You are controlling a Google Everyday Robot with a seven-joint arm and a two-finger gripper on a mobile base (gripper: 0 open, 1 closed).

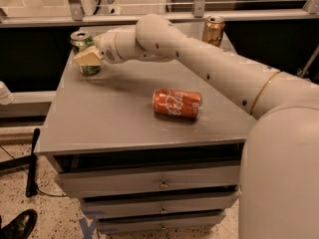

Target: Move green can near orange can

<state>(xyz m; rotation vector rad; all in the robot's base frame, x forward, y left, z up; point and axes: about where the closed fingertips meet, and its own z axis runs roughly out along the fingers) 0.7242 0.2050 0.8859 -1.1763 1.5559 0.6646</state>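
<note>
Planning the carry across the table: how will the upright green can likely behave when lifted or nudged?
The green can stands upright and slim, so a sideways nudge from the gripper at its side would likely tip it, then it might roll. Its smooth metal wall may slip in a loose grasp.
</note>
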